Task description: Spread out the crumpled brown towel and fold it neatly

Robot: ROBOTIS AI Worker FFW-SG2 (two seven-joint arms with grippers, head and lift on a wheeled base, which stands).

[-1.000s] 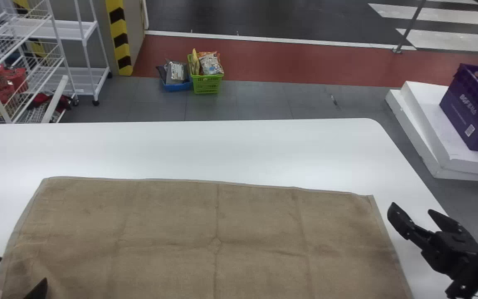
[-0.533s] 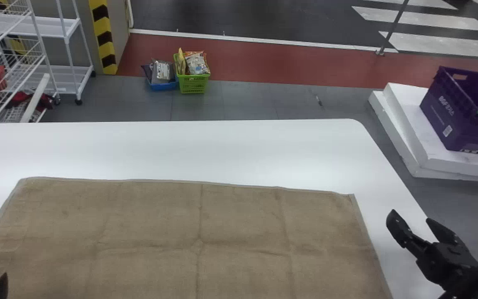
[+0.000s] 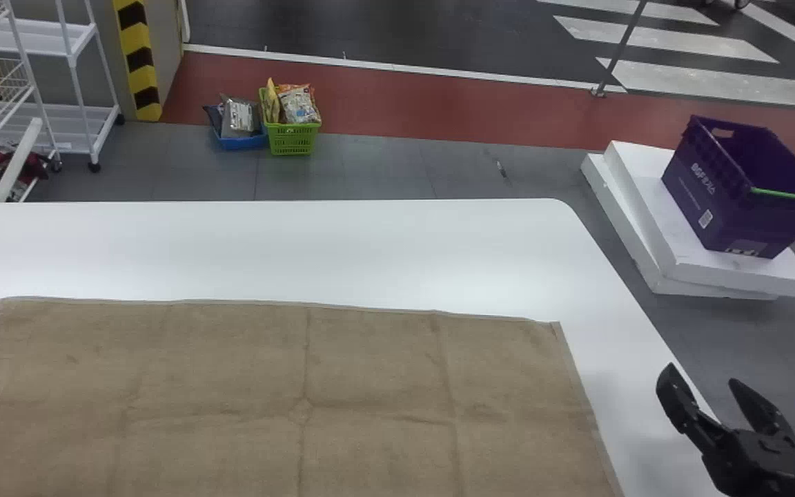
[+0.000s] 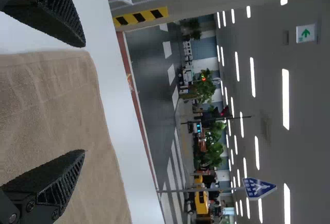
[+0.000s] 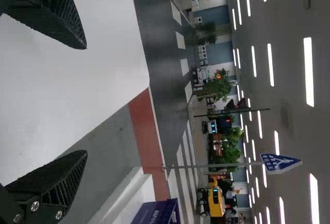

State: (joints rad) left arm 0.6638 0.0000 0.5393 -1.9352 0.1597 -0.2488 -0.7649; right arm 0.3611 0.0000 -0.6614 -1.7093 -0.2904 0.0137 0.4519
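Brown and nicely flat! Had the towel (image 3: 232, 373) laid wide across the white surface (image 3: 301, 241). Looked done with spreading, bar faint creases; had all the folding left. Held left tool (image 4: 84, 98) spread near it, right tool (image 3: 701, 373) likewise, off its right side.

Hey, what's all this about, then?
A two-armed robot has a brown towel spread out, not yet folded, on a white table. Neither arm is holding it: the left gripper is open above the towel, and the right gripper is open off to the towel's right side.
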